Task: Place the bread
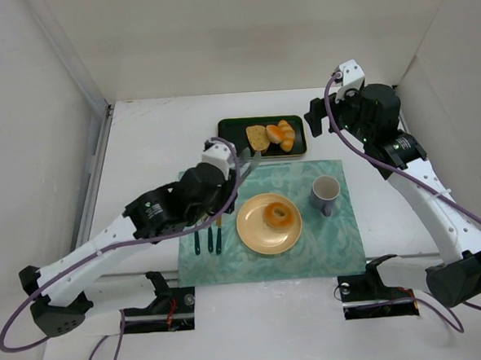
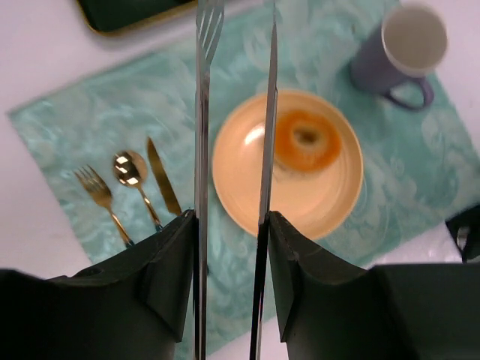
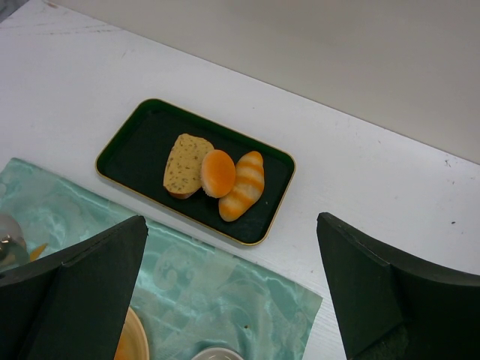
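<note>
The bread [image 1: 278, 214] [image 2: 306, 140], a golden ring with a pale hole, lies on the right half of the yellow plate [image 1: 256, 232] [image 2: 240, 172]. My left gripper [image 1: 235, 177] [image 2: 229, 225] hovers over the placemat left of the plate, shut on a pair of metal tongs [image 1: 251, 160] [image 2: 204, 112]. The tong blades stand apart with nothing between them, and their tips point toward the black tray. My right gripper [image 1: 317, 120] [image 3: 231, 219] hangs open and empty above the tray's right end.
A black tray [image 1: 234, 135] [image 3: 142, 142] at the back holds a toast slice [image 3: 185, 165] and orange rolls [image 3: 241, 186]. A grey mug [image 1: 325, 193] [image 2: 405, 45] stands right of the plate. Fork [image 2: 101, 195], spoon [image 2: 129, 169] and knife [image 2: 161, 176] lie on the teal placemat [image 1: 326, 248].
</note>
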